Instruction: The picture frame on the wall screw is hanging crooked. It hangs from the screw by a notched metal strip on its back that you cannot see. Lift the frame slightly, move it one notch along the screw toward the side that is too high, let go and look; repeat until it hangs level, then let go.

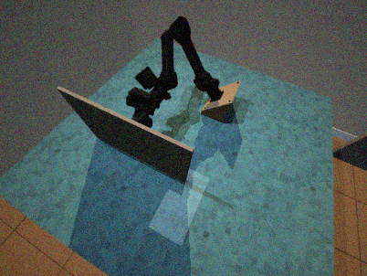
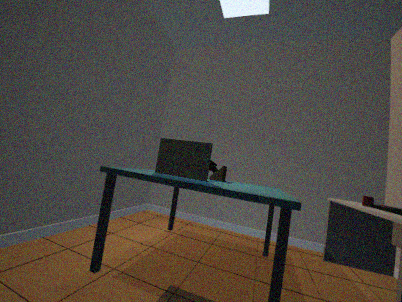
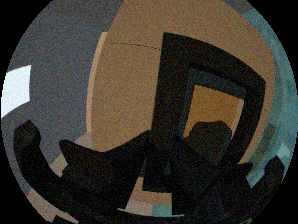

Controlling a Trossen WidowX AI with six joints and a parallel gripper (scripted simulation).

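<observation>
The picture frame [image 3: 169,85], with a dark border and an orange picture, is against the tan face of the upright board [image 3: 127,95] [image 1: 132,139] [image 2: 184,159]. Its top edge slopes down to the right in the wrist view; the distorted view does not show its true tilt well. My gripper [image 3: 160,136] is shut on the frame's lower left part, with dark fingers on either side of the border. The top and exterior views show the board's dark back, which hides the frame's face. The screw and notched strip are hidden.
The board stands on the blue-green table [image 1: 283,183] [image 2: 250,190]. The arm [image 1: 166,57] arches over behind it. A tan plate [image 1: 233,91] is beside the arm's lower end. A second table [image 2: 345,202] with a small red object [image 2: 368,201] is at the right.
</observation>
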